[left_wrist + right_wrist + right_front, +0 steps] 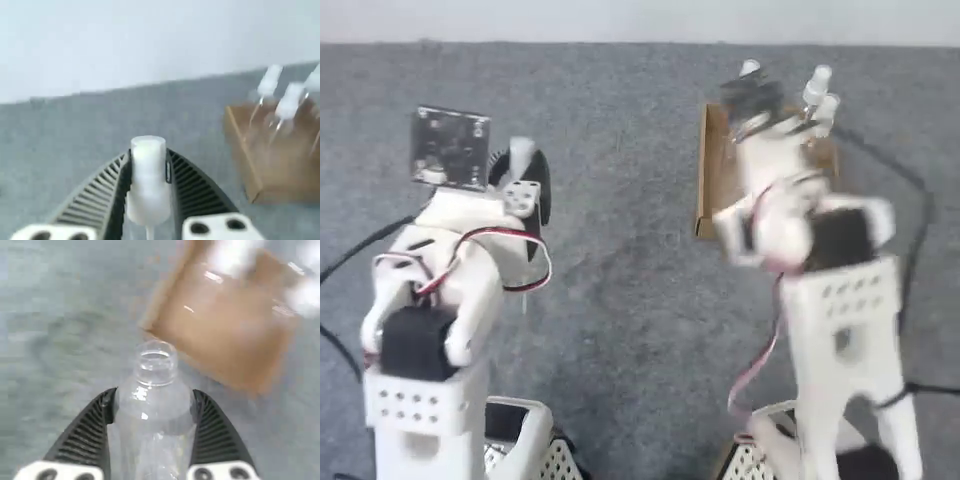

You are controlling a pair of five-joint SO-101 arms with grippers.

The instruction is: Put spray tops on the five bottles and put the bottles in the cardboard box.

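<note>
grey felt-like worktop (620, 300) w/ one box on it
cardboard box (706, 170) lies flat on far right part, open side up; two white arm bases (415, 405) at near edge; black cables (348, 258) trail along both outer sides.

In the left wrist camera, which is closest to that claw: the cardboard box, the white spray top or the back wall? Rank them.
1. Spray top: clamped in the left gripper.
2. Cardboard box: farther off on the grey table.
3. Wall: behind the table's far edge.
</note>
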